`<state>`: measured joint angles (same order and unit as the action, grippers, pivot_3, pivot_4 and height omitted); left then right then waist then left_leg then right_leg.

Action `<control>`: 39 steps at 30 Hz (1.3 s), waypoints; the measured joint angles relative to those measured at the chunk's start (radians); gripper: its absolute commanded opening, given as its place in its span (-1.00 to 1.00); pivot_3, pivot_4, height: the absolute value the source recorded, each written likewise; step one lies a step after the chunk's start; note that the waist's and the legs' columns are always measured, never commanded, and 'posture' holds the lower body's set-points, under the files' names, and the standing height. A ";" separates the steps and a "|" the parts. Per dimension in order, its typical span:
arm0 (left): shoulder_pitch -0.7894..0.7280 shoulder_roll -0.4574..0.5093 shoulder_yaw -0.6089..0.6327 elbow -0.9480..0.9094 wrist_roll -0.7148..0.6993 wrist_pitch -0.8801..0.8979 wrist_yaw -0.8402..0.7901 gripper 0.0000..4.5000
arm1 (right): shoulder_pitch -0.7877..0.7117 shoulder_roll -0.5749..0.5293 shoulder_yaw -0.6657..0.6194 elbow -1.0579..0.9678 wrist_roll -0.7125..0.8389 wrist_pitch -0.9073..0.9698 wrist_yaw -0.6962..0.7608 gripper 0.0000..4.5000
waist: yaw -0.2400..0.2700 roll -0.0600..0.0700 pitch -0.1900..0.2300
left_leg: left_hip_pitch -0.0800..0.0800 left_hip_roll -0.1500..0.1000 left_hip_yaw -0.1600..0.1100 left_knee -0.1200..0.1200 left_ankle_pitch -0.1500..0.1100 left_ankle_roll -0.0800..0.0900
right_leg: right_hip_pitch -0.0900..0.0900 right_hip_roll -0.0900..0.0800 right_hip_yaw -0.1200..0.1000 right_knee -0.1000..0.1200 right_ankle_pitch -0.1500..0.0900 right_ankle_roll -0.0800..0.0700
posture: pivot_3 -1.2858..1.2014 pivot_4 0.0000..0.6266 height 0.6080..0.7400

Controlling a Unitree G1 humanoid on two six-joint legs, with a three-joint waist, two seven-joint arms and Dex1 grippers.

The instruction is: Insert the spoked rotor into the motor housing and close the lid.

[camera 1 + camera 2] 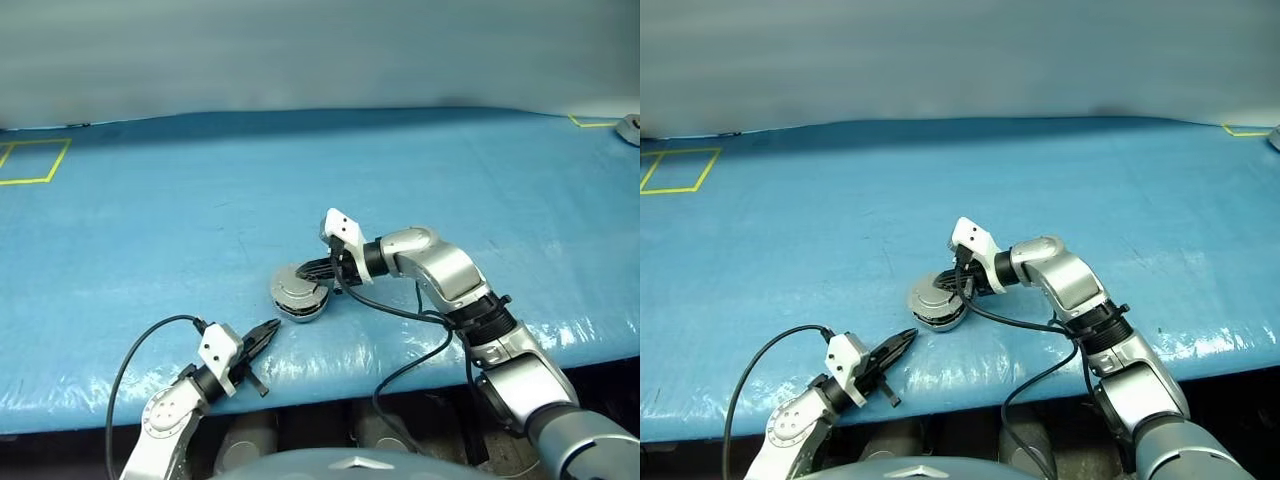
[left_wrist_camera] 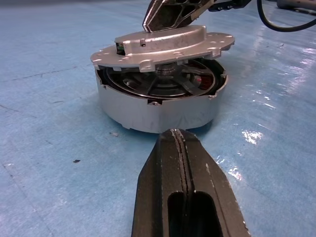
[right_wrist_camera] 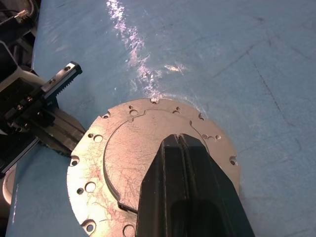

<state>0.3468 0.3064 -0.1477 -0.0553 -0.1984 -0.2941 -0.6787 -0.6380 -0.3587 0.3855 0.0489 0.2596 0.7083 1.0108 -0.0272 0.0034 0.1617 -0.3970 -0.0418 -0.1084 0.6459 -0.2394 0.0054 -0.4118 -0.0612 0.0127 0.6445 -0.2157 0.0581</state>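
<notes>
Lid (image 2: pixel 163 44) under shut right gripper (image 3: pixel 183 143), atop motor housing (image 2: pixel 148 111).

Head overhead; wrists near lid (image 3: pixel 123 163)

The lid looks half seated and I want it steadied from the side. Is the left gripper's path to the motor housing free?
Probably yes: bare blue mat lies between the shut left gripper and the motor housing; the right gripper presses the lid from above.
</notes>
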 measured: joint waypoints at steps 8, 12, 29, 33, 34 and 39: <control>-0.011 -0.001 -0.001 0.010 0.000 -0.006 -0.007 -1.00 | 0.072 -0.003 0.060 -0.103 -0.003 -0.001 -0.005 -0.99 | 0.003 0.000 0.000 | 0.000 0.000 0.000 0.000 0.000 0.000 | 0.001 0.000 0.000 0.000 0.001 0.001 | 0.03 -0.52 1.00; -0.010 0.000 -0.001 0.010 0.000 -0.006 -0.006 -1.00 | 0.104 -0.030 0.076 -0.133 -0.002 0.007 -0.006 -0.99 | 0.003 0.000 0.000 | 0.000 0.000 0.000 0.001 0.000 0.000 | 0.001 0.000 0.000 0.000 0.001 0.001 | 0.03 -0.52 1.00; -0.013 0.010 -0.001 0.010 -0.001 -0.005 -0.012 -1.00 | 0.391 0.115 -0.085 -0.620 0.070 0.192 -0.438 -0.17 | 0.008 -0.001 -0.001 | 0.001 0.000 -0.001 0.001 0.000 0.000 | 0.000 -0.001 0.000 -0.001 -0.004 0.003 | 0.03 -0.52 1.00; -0.027 0.011 -0.001 0.010 -0.001 0.004 -0.020 -1.00 | 0.417 0.105 -0.052 -0.596 0.015 0.185 -0.518 0.41 | 0.009 -0.001 -0.001 | 0.001 -0.001 0.000 0.001 0.000 0.000 | 0.001 -0.001 0.000 -0.001 -0.003 0.003 | 0.03 -0.52 1.00; -0.033 0.011 -0.001 0.010 -0.001 0.004 -0.020 -1.00 | 0.417 0.100 -0.043 -0.581 0.006 0.178 -0.525 0.55 | 0.008 -0.001 -0.001 | 0.001 0.000 0.000 0.001 0.000 0.000 | 0.001 0.000 0.000 0.000 -0.003 0.003 | 0.03 -0.52 1.00; -0.045 0.011 0.000 0.010 -0.001 0.007 -0.015 -1.00 | 0.411 0.074 0.001 -0.497 -0.059 0.126 -0.552 0.99 | 0.005 -0.001 -0.001 | 0.001 0.000 0.000 0.001 0.000 0.000 | 0.001 0.000 0.000 0.000 -0.002 0.004 | 0.03 -0.52 1.00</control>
<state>0.3022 0.3175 -0.1481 -0.0457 -0.1991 -0.2876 -0.6938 -0.2273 -0.2851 0.3865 -0.4479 0.2010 0.8339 0.4585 -0.0224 0.0028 0.1610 -0.3960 -0.0419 -0.1085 0.6467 -0.2391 0.0056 -0.4105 -0.0612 0.0128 0.6443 -0.2178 0.0626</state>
